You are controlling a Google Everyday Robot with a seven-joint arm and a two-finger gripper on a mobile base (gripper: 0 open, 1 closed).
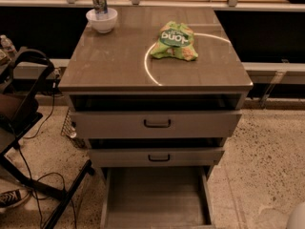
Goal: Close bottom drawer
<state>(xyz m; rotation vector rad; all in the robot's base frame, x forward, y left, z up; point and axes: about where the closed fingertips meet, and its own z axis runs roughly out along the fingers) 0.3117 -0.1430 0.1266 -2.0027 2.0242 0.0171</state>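
The bottom drawer (pixel 155 199) of the grey-brown cabinet is pulled far out toward me, and its flat bare interior shows. Its front panel and handle are cut off by the lower edge of the view. Above it, the middle drawer (pixel 157 156) and the top drawer (pixel 157 123) each stand slightly out, each with a small dark bar handle. My gripper is not in view. A pale rounded shape (pixel 298 218) sits at the bottom right corner; I cannot tell what it is.
On the cabinet top (pixel 114 66) are a green snack bag (pixel 175 41) and a white bowl (pixel 101 19) with a can in it. A black chair frame (pixel 24 104), cables and a shoe (pixel 14 197) are on the left. Speckled floor (pixel 267 161) lies to the right.
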